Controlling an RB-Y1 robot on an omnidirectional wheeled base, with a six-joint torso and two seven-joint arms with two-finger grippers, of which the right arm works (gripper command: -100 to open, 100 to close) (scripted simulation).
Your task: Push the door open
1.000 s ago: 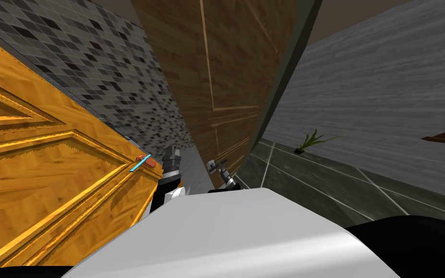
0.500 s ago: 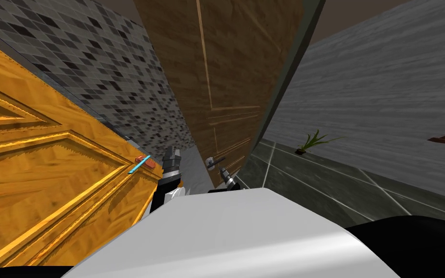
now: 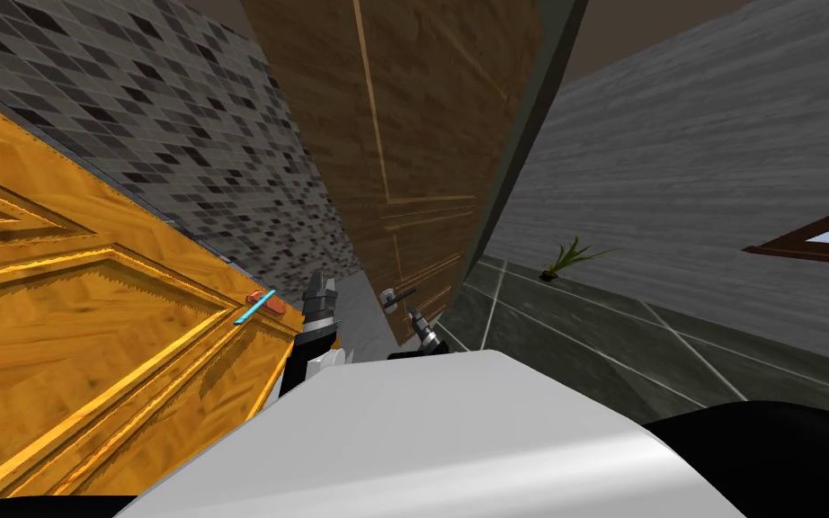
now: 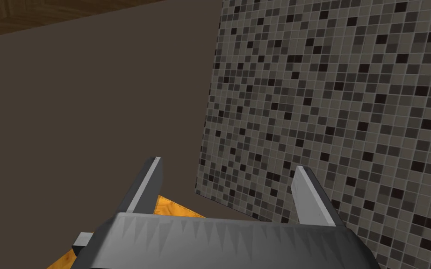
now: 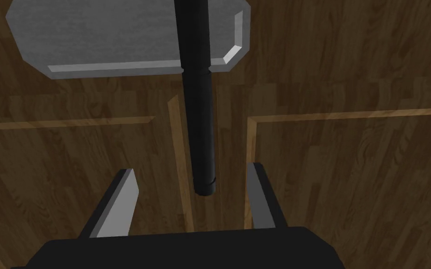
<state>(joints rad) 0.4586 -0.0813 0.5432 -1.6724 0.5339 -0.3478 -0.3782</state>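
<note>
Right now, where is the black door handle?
In the right wrist view, the handle sticks out of the brown door, its tip showing between my right gripper's open fingers.

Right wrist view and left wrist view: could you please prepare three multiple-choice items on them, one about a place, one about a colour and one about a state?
1. In the right wrist view, where does the tip of the black lever handle lie?
A. Between the two fingers of the right gripper
B. Outside both fingers
C. On the floor

2. What colour is the plate behind the lever on the brown door?
A. Orange
B. Grey
C. Blue

3. What is the state of the left gripper?
A. Shut on the lever
B. Shut and empty
C. Open

Key: 1 A, the tip shows in the gap and touches neither finger. 2 B, the plate is plain grey. 3 C, its fingers stand wide apart with nothing between them, before a tiled wall.
</note>
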